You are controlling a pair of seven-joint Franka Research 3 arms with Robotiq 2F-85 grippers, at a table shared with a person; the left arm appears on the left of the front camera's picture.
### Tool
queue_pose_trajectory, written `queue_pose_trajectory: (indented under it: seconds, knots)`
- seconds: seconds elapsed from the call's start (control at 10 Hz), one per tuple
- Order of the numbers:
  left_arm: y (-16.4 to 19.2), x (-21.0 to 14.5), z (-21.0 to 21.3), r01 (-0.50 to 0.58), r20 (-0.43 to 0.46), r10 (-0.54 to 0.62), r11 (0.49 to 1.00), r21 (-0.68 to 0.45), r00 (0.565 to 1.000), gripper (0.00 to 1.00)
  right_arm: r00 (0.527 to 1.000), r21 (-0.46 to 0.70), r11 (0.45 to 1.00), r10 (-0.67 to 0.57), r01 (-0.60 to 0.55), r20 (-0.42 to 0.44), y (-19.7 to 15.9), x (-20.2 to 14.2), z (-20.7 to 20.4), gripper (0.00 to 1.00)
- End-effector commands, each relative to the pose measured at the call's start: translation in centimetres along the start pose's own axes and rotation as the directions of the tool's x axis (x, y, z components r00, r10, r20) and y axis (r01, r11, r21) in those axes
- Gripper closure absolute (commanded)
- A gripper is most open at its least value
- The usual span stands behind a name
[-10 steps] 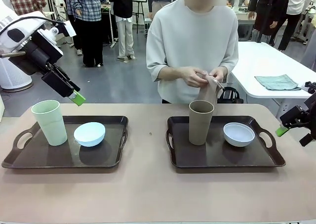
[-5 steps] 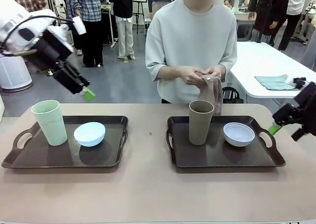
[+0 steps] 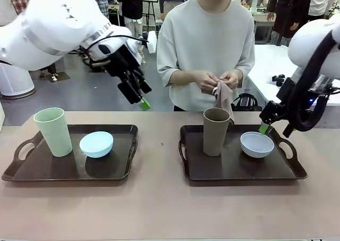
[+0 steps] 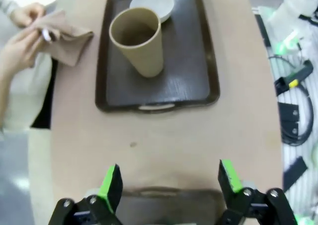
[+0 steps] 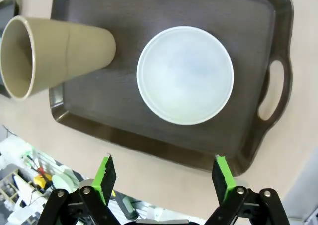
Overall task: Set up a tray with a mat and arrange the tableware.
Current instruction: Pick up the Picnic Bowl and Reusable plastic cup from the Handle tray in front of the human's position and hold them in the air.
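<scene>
The right gripper (image 5: 163, 178), jaws wide and empty as on the left gripper (image 4: 166, 183), hovers over the white bowl (image 5: 185, 76); light, stiff, likely slick, best pinched at its rim

clearance, table (image 3: 158, 204) centre
bare strip open between left tray (image 3: 64, 167) and right tray (image 3: 234, 167); brown cup (image 3: 215, 130) stands tall, person's hands (image 3: 208, 82) just behind it.

White arms (image 3: 53, 23), black cables (image 3: 317, 71) (green pads (image 4: 110, 183))
</scene>
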State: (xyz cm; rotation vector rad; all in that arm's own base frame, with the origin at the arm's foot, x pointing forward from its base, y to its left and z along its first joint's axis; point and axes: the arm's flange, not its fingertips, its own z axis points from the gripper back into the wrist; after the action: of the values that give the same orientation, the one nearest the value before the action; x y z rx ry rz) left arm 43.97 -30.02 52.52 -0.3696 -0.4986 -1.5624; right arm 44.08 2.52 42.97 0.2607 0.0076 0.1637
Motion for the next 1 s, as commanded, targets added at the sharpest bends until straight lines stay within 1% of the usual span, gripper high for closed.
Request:
queue_pose_trajectory:
  seconds: [0.0,0.2,0.3,0.4,0.5,0.6,0.7,0.8,0.9]
  knots:
    - [1.2,0.9,-1.6,0.089,0.056,-0.088,0.996,-0.017,0.995,0.0,0.999,-0.045,0.998,-0.036,0.035,-0.009,0.3,1.7,-0.6,0.0]
    - [1.8,1.7,-4.2,0.148,0.136,-0.138,0.986,-0.071,0.981,0.0,0.999,-0.061,0.997,-0.047,0.046,-0.017,0.4,2.5,-1.3,0.0]
    - [2.1,1.6,-6.2,0.151,0.175,-0.135,0.985,-0.082,0.975,0.0,0.999,-0.066,0.997,-0.048,0.047,-0.013,0.1,2.5,-1.4,0.0]
    - [2.5,1.3,-7.5,0.083,0.194,-0.066,0.993,-0.08,0.979,0.0,0.999,-0.062,0.997,-0.049,0.048,-0.01,0.1,2.6,-1.2,0.0]
    - [2.5,0.8,-8.5,0.03,0.19,-0.013,0.996,-0.083,0.982,0.0,0.999,-0.059,0.997,-0.052,0.052,-0.005,0.1,2.5,-1.2,0.0]
    - [2.9,0.3,-9.0,-0.044,0.214,0.059,0.996,-0.075,0.975,0.0,0.998,-0.06,0.997,-0.057,0.058,0.01,-0.1,2.6,-1.1,0.0]
    - [3.0,0.0,-8.9,-0.287,0.15,0.287,0.958,-0.02,0.946,0.0,0.999,-0.083,0.996,-0.029,0.033,0.043,0.0,2.1,-0.9,0.0]
    - [2.6,0.5,-9.0,0.023,0.178,-0.005,0.995,-0.099,0.984,0.0,0.999,-0.026,0.999,-0.034,0.034,-0.006,-0.1,2.1,-1.3,0.0]
    - [2.6,0.5,-9.0,0.023,0.178,-0.005,0.995,-0.099,0.984,0.0,0.999,-0.026,0.999,-0.034,0.034,-0.006,-0.1,2.1,-1.3,0.0]
